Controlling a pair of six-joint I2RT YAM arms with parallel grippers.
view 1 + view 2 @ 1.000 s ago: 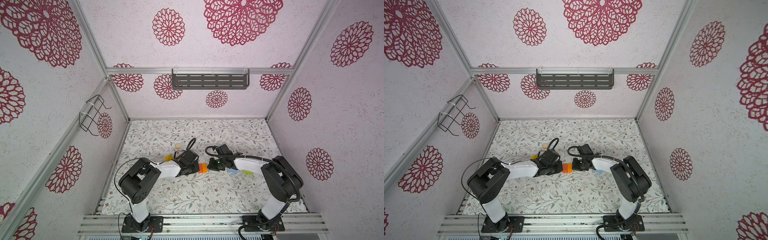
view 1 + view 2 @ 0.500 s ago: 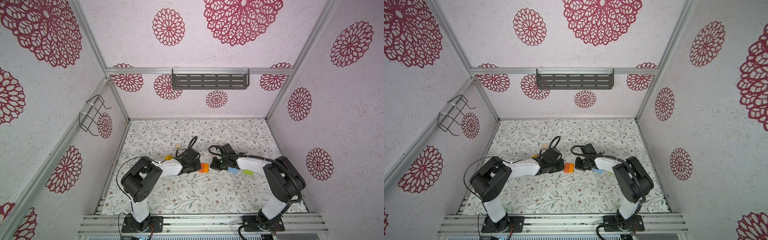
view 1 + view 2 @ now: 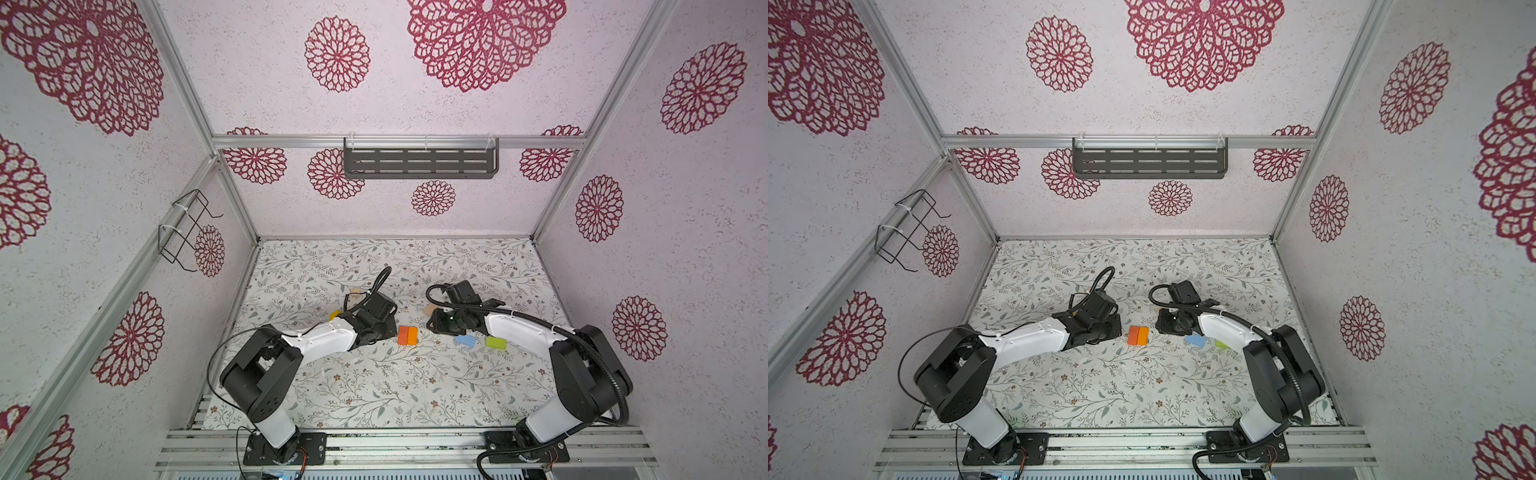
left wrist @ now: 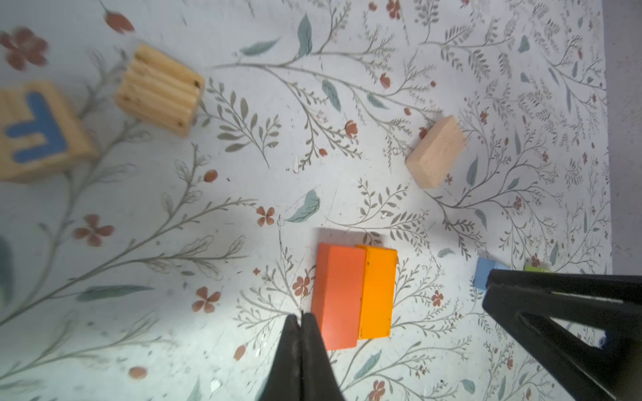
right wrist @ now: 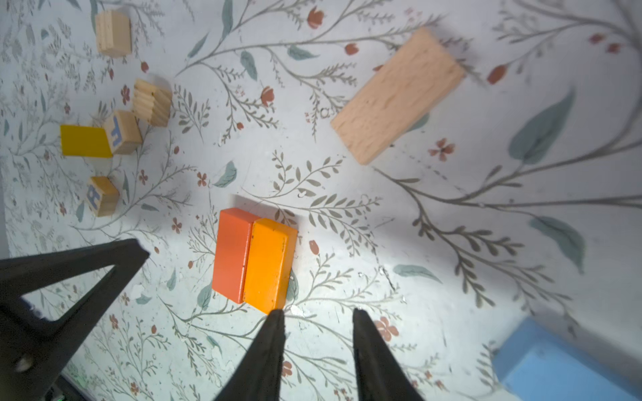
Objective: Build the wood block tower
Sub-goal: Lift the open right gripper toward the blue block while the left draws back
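A red-orange block [image 3: 402, 335] and an orange block [image 3: 412, 335] lie flat, side by side and touching, mid-table; no block rests on another. My left gripper [image 4: 301, 317] is shut and empty, its tip right beside the red-orange block [image 4: 338, 295]. My right gripper [image 5: 318, 314] is open with nothing between its fingers. Its fingertips are raised, a little to the right of the orange block [image 5: 269, 264]. A tan brick [image 5: 397, 95] lies beyond the pair. A blue block [image 3: 465, 340] and a lime-green block [image 3: 496, 343] lie under the right arm.
A yellow piece [image 5: 85, 140] and several small printed wood cubes [image 5: 100, 194] sit in a loose group by the left arm. A dark shelf [image 3: 419, 162] hangs on the back wall and a wire basket [image 3: 187, 228] on the left wall.
My right gripper's jaws have parted from shut to open. Both grippers stay close on either side of the orange pair, which has shifted slightly to the right.
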